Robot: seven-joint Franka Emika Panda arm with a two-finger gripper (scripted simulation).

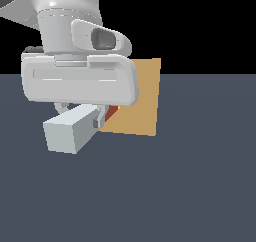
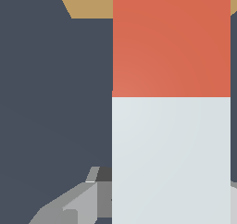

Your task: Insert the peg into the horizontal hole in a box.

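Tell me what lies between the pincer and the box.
Only the peg's own red end spans that stretch, running from the pincer toward the box. The exterior view shows it; the wrist view shows nothing else there but bare dark floor.

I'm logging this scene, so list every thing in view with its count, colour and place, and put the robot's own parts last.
peg: one, red-orange at one end and pale grey-white along the rest; held off the floor, red end toward the box, pale end toward the exterior camera.
box: one, tan; stands on the floor behind the peg, partly hidden by the arm. Its hole is not visible in either view.
floor: one, dark slate grey; spreads under everything.
arm: one, light grey-white; comes down from the top on the exterior view's left.
tool: one, grey; below the arm's hand, shut on the peg.
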